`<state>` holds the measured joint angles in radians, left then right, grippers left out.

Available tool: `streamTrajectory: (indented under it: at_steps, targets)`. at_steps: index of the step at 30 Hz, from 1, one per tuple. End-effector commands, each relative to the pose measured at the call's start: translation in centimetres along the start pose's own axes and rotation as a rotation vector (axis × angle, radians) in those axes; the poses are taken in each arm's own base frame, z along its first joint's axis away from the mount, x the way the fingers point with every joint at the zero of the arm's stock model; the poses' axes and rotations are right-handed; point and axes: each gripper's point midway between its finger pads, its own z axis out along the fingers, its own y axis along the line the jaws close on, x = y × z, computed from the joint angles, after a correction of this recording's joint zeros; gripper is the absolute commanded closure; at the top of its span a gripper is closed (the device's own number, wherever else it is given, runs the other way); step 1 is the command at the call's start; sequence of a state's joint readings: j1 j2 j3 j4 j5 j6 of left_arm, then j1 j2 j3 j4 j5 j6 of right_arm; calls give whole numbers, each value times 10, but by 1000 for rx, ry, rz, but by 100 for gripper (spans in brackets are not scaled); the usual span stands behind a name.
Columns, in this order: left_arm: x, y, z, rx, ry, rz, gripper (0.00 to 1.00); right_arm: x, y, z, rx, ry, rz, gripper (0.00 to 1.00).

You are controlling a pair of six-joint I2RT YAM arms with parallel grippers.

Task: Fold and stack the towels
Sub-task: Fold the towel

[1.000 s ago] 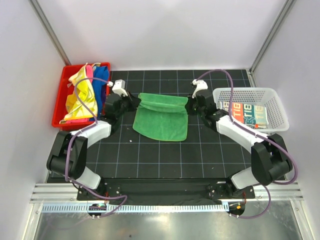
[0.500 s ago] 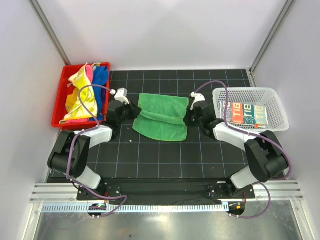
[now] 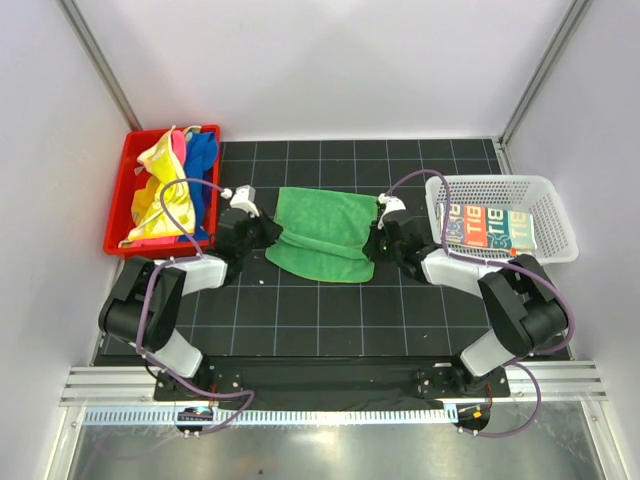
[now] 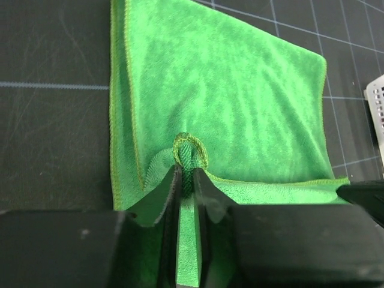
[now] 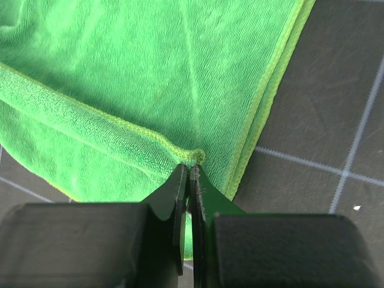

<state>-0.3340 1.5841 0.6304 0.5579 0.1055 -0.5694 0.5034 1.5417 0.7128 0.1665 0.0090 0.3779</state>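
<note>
Start at the upper left of the overhead view. The red bin [image 3: 116, 215] sits at the left edge of the black gridded mat [image 3: 320, 320]. It holds a loose heap: a yellow towel [image 3: 160, 195] on top, a strip of pink towel [image 3: 179, 148] beside it, and a blue towel [image 3: 203, 160] against the bin's right wall.

Just right of the bin, your left gripper [image 3: 262, 232] is low over the mat at the left edge of the green towel [image 3: 325, 235]. In its wrist view, the left gripper [image 4: 187, 171] has its fingers only a sliver apart. A small loop of hem is puckered up between the tips, so it is clamped on the green towel [image 4: 228, 90].

That towel lies in the middle of the overhead frame, between the two arms and flat on the mat. It is doubled over. The upper layer covers the far part, and a band of the lower layer shows along the near side.

At the towel's right edge you find the right gripper [image 3: 378, 238], also down at mat level. Its wrist camera shows the right gripper [image 5: 188, 171] with its fingers pressed nearly together on a nub of hem where the folded edge meets the side seam. It is clamped on the green towel [image 5: 150, 72] too.

At the far right stands the white mesh basket [image 3: 490, 183], apart from the green towel. A white printed towel [image 3: 490, 225] lies flat inside it, lettering up.
</note>
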Motion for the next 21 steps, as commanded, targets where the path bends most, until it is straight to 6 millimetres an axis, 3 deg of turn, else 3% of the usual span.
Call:
streamTrajectory:
  at_steps: [1,10,14,21]
  targets:
    - [-10,0,-3,-19,-51,-20,82,-7,15,-4,-65,-35,17,91]
    - [-2,5,-13,-58,-20,-66,68,1,23,-12,-115,-18,42,77]
    - [-1,9,-20,-95,-4,-82,67,2,26,-21,-133,-16,52,69]
    - [-12,19,-47,-202,-19,-87,67,0,24,-37,-119,-24,44,64]
